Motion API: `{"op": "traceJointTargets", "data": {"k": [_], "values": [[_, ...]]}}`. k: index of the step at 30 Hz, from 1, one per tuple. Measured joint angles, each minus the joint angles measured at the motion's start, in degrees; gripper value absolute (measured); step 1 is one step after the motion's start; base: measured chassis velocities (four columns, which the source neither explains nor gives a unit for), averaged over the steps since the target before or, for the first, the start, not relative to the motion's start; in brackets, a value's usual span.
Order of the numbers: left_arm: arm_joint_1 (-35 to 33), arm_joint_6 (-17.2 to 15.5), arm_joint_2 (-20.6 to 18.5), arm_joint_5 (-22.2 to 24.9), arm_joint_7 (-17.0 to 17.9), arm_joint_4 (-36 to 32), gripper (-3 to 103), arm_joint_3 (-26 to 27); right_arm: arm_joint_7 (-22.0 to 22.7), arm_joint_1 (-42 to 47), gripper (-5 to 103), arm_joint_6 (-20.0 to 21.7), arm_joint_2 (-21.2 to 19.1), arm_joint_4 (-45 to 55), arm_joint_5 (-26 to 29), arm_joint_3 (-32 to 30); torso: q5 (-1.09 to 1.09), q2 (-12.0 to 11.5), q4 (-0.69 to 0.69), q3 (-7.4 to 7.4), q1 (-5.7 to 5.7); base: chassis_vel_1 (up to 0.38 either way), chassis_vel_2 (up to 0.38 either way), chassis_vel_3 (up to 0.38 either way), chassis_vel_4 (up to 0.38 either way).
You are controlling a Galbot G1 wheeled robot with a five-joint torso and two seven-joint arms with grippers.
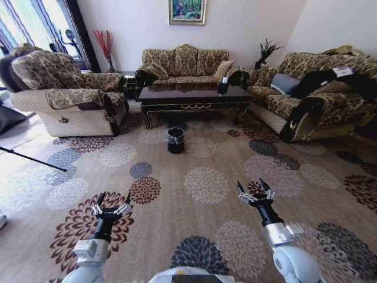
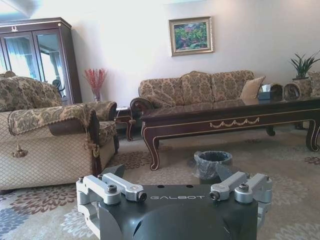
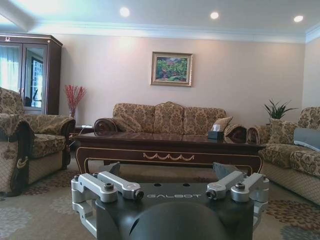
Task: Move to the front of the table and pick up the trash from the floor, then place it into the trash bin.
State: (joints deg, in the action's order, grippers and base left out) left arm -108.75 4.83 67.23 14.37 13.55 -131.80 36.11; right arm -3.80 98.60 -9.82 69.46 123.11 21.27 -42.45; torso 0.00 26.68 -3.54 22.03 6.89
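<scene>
The dark glossy table (image 1: 194, 97) stands far ahead across the carpet, in front of the back sofa; it also shows as the table (image 2: 230, 117) and the table (image 3: 165, 147) in the wrist views. Just in front of it stands the small black trash bin (image 1: 175, 140), lined with a bag, seen closer as the trash bin (image 2: 212, 162). The trash is too small to make out among the carpet's printed flowers. My left gripper (image 1: 113, 198) and right gripper (image 1: 251, 186) hang open and hold nothing, well above the near carpet, far from bin and table.
An armchair (image 1: 65, 94) flanks the table on the left and a long sofa (image 1: 312, 100) on the right. A thin dark pole (image 1: 32, 159) lies across the floor at the left. Open patterned carpet (image 1: 206, 183) stretches between me and the bin.
</scene>
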Motion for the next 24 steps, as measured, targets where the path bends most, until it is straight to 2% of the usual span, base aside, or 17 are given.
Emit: {"op": "traceJointTargets", "data": {"k": [24], "values": [[0.0, 0.0, 0.0, 0.0, 0.0, 0.0, 100, 0.0, 0.0, 0.0, 100, 0.0, 0.0, 0.0, 0.0, 0.0, 0.0, 5.9, 0.0, 3.63, 2.24, 0.0, 0.0, 0.0, 0.0]]}}
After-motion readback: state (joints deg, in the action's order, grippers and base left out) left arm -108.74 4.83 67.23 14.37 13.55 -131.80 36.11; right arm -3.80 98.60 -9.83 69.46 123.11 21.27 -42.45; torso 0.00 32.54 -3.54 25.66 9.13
